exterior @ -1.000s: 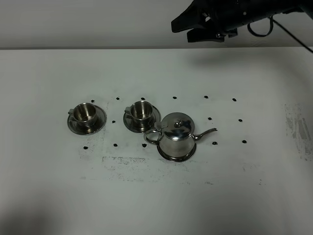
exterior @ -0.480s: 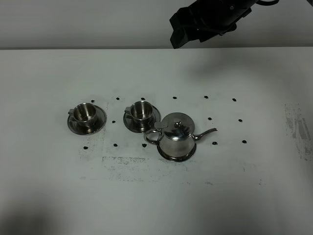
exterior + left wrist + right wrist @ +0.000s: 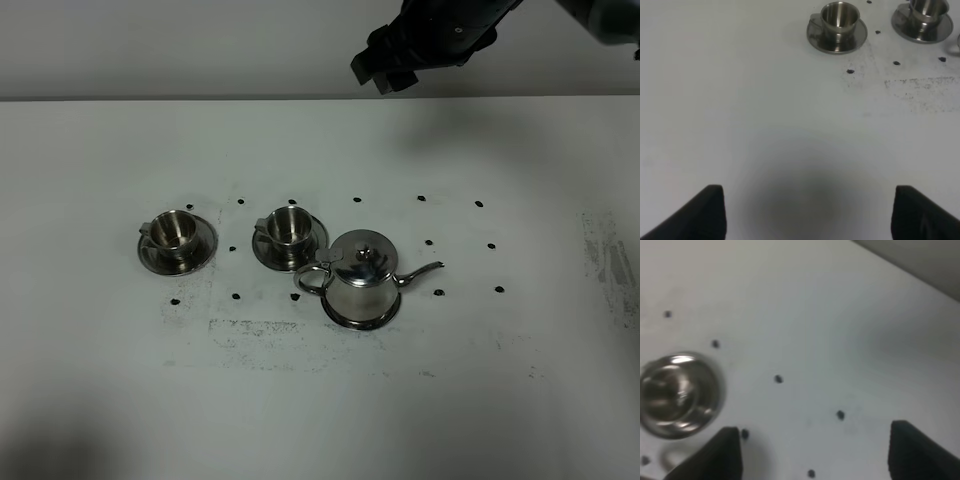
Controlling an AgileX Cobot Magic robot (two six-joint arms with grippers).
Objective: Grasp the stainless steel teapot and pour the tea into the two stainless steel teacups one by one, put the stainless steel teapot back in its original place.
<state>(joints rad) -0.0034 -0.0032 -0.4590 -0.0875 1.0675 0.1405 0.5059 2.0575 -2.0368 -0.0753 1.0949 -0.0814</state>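
Note:
The stainless steel teapot (image 3: pixel 360 275) stands upright on its round saucer (image 3: pixel 350 320) right of centre, spout pointing right, loop handle left. The two stainless steel teacups (image 3: pixel 177 230) (image 3: pixel 290 224) sit on their saucers to its left. My right gripper (image 3: pixel 378 70) hangs high over the table's far edge, well away from the teapot and open with nothing in it (image 3: pixel 822 452). Its wrist view shows the teapot (image 3: pixel 677 392) from above. My left gripper (image 3: pixel 807 215) is open over bare table, with both teacups (image 3: pixel 839 15) (image 3: pixel 927 7) far ahead of it.
The white table (image 3: pixel 500 380) carries a grid of small black dots (image 3: pixel 428 243) around the tea set. Scuffed grey patches mark it in front of the teapot (image 3: pixel 260 330) and at the right edge (image 3: pixel 610 260).
The right gripper has turned and pulled in at the top of the exterior view, staying high and open. The teapot and cups have not moved.

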